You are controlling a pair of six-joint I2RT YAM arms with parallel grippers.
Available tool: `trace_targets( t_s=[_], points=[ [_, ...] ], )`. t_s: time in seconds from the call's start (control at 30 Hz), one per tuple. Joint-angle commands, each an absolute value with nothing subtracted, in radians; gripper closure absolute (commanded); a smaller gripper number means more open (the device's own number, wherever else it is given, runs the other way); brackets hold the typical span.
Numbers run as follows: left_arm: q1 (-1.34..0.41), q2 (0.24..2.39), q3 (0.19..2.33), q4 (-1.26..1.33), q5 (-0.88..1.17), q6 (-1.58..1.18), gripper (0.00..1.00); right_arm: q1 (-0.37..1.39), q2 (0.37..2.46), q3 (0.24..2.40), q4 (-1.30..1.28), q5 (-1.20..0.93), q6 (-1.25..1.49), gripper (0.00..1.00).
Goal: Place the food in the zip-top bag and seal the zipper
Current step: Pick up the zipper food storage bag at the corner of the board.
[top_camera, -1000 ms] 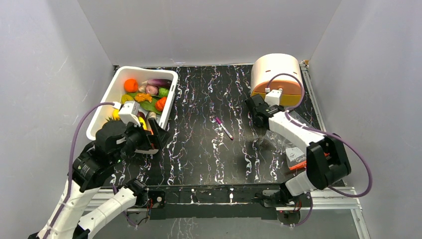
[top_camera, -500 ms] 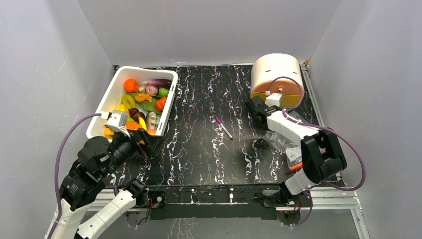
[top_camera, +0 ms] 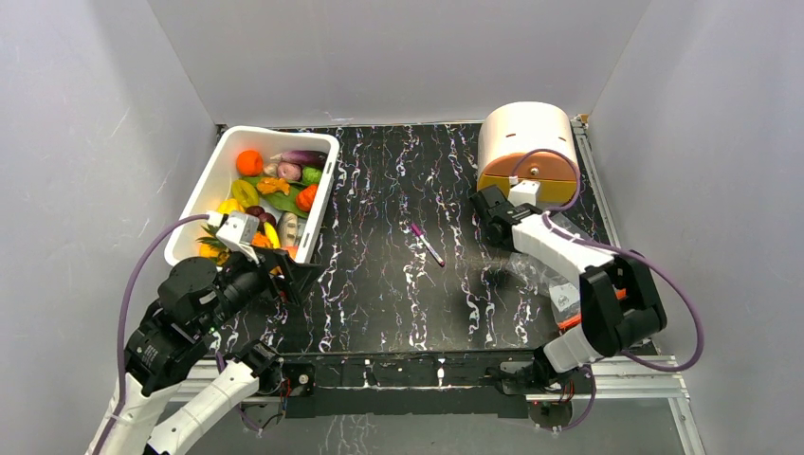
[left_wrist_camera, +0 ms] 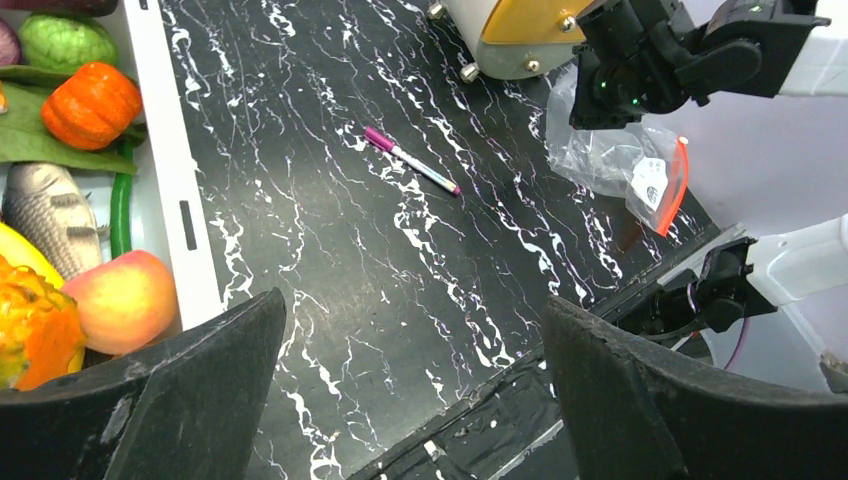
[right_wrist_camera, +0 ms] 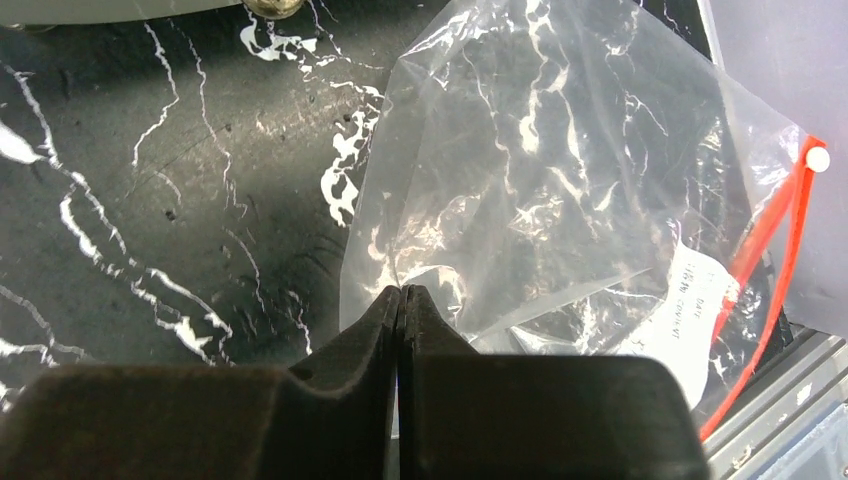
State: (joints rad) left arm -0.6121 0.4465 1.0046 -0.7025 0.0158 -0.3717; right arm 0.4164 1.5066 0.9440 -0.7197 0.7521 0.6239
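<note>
The food (top_camera: 275, 185) lies heaped in a white tub (top_camera: 201, 194) at the back left; an orange pumpkin (left_wrist_camera: 90, 105) and a peach (left_wrist_camera: 120, 300) show in the left wrist view. The zip-top bag (top_camera: 550, 270) lies flat and holds no food at the right, its orange-red zipper (top_camera: 569, 320) at the near end. My right gripper (top_camera: 502, 242) is shut, its tips (right_wrist_camera: 400, 292) pinching the edge of the bag (right_wrist_camera: 560, 180) on the side away from the zipper (right_wrist_camera: 775, 240). My left gripper (top_camera: 301, 275) hangs open by the tub's near corner, with nothing between its fingers (left_wrist_camera: 415, 380).
A thin purple pen (top_camera: 427, 244) lies on the black marbled table mid-way between the arms. A round cream and orange container (top_camera: 527, 142) stands at the back right, just behind the right gripper. Grey walls close in three sides.
The right gripper's jaws have closed onto the bag's edge. The left arm has barely moved, still open.
</note>
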Motion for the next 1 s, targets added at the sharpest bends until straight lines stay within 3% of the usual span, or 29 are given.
trace_targets(
  t_s=[0.0,0.33,0.57,0.83,0.97],
  points=[
    [-0.617,0.434,0.976,-0.618,0.084,-0.303,0.02,0.418,1.366,0.979,-0.775,0.718,0.592,1.00],
    [-0.617,0.506,1.005,-0.596,0.156,-0.138,0.03,0.420,1.073,1.195,-1.001,0.445,0.509,1.00],
    [-0.617,0.510,0.962,-0.531,0.248,-0.084,0.08,0.420,0.980,1.317,-0.972,-0.052,0.508,1.00],
    [-0.617,0.471,0.868,-0.439,0.315,-0.130,0.07,0.420,0.952,1.305,-0.618,-0.489,0.742,1.00],
    [-0.617,0.413,0.783,-0.373,0.342,-0.076,0.06,0.426,0.979,1.289,-0.464,-0.560,0.841,1.00]
  ],
)
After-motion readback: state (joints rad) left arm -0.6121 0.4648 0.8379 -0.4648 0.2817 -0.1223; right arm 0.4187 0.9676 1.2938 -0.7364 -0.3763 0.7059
